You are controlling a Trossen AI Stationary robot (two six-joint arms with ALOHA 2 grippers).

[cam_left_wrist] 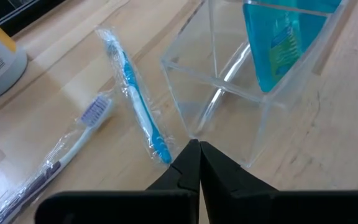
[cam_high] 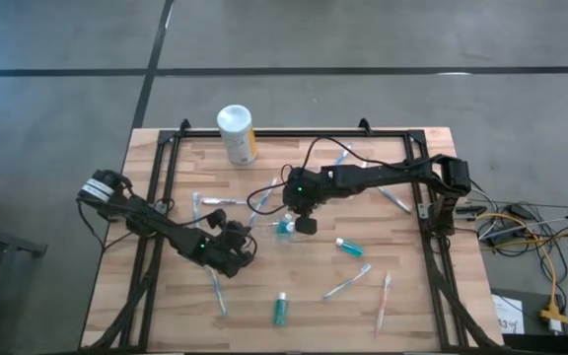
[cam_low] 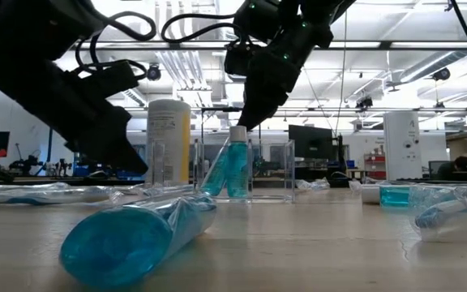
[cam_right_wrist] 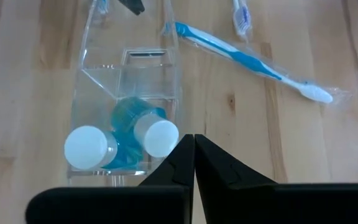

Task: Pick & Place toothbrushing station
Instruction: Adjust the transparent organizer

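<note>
A clear plastic cup [cam_high: 282, 225] with two compartments stands upright mid-table. Two teal tubes with white caps [cam_right_wrist: 129, 143] stand in one compartment. My right gripper [cam_right_wrist: 188, 140] is shut and points steeply down, its tips just over the cup's rim beside one white cap [cam_right_wrist: 159, 137]. My left gripper [cam_left_wrist: 197, 148] is shut and low over the table, with its tips at the cup's lower corner [cam_left_wrist: 194, 132] on the empty compartment's side. Wrapped toothbrushes [cam_left_wrist: 138, 106] [cam_right_wrist: 247, 59] lie flat on the wood around the cup. My left gripper has its shut tips right at the cup's lower corner, coming in slanting down from the table's left. I cannot tell whether they touch it. My right gripper's shut tips hang from above over the cup's rim by the tubes. I cannot tell whether they touch.
A white canister with a yellow label [cam_high: 236, 133] stands at the far edge. Loose teal tubes [cam_high: 349, 247] [cam_high: 281, 309] and wrapped toothbrushes [cam_high: 348, 281] [cam_high: 384, 301] [cam_high: 215, 291] lie on the near half. Black frame rails [cam_high: 156, 177] run along the table's sides.
</note>
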